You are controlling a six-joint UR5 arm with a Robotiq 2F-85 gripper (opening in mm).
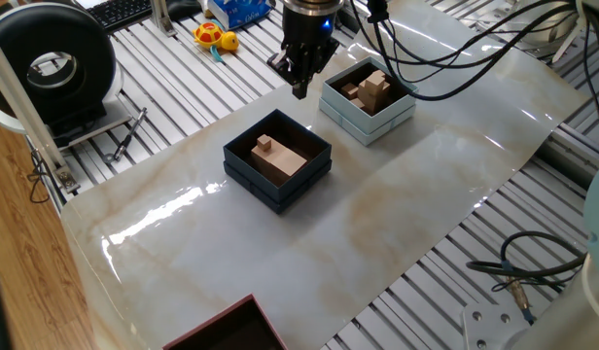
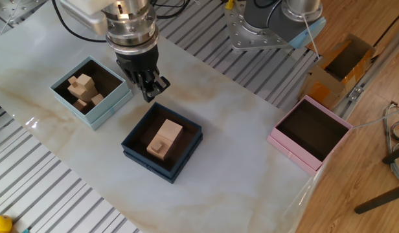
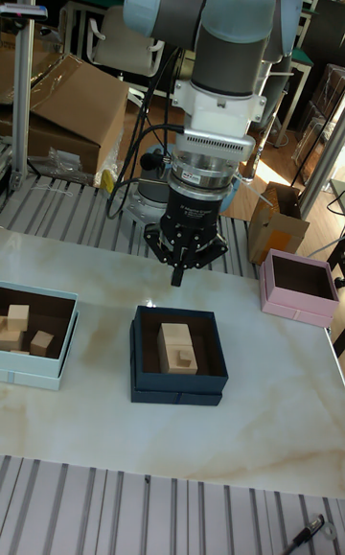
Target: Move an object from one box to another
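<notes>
Hovering above the marble tabletop (image 1: 397, 204), the gripper (image 1: 299, 90) (image 2: 149, 94) (image 3: 178, 277) hangs between the two boxes, its fingertips drawn together to a point with nothing held between them. In the tall fixed view it sits just beyond the far edge of the dark navy box (image 3: 179, 355) (image 1: 278, 160) (image 2: 162, 142), clear of the rim and not touching it.

Dark navy box: holds a flat tan wooden block (image 1: 282, 158) (image 2: 166, 136) (image 3: 181, 346). The small wooden cube (image 1: 264, 145) (image 2: 160, 147) (image 3: 186, 357) rests on top of that block, toward one end, upright.

Pale blue-white box (image 1: 369, 99) (image 2: 91, 91) (image 3: 34, 335): stands near the dark box, apart from it, left of it in the tall fixed view. It contains several light wooden pieces (image 1: 373, 89) (image 2: 83, 87) (image 3: 21, 325); their exact number cannot be told.

A pink box (image 2: 310, 133) (image 3: 299, 289) with a dark interior stands well to the right in the tall fixed view, near the table's edge. One fixed view also shows a yellow toy (image 1: 214, 38) on the slatted surface on the far side.
</notes>
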